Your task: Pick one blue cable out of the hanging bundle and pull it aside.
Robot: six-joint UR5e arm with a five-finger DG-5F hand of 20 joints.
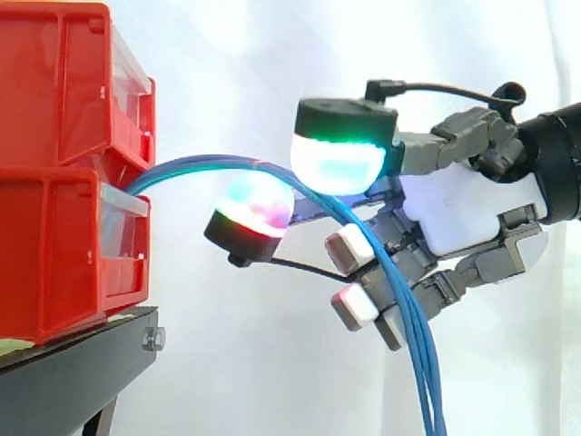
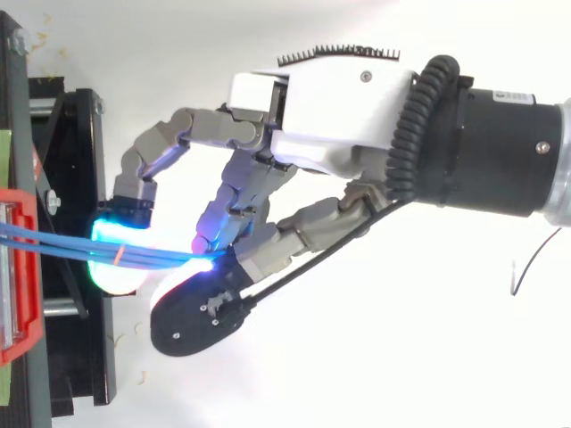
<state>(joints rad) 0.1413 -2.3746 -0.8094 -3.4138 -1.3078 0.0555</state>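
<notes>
Two red bins point(image 1: 54, 182) sit stacked on one black stand point(image 1: 73, 363), their front edges facing the one hand point(image 1: 454, 213). The blue cables point(image 1: 204, 164) leave the front of the lower bin, arch away from it, then hang down past the stand's edge. Three strands can be told apart in the top view, running close together.

The hand is just off the bins' front, its fingers curled round the bundle. The cables pass between a green-glowing pad point(image 1: 338, 162) above and a many-coloured pad point(image 1: 256, 207) below, nearer the bins. Whether one strand is parted from the rest cannot be told.

A narrow gap stays open between the lower pad and the bins. Below the hand, beyond the stand's edge, there is free room before the white curtain point(image 1: 272, 54).
</notes>
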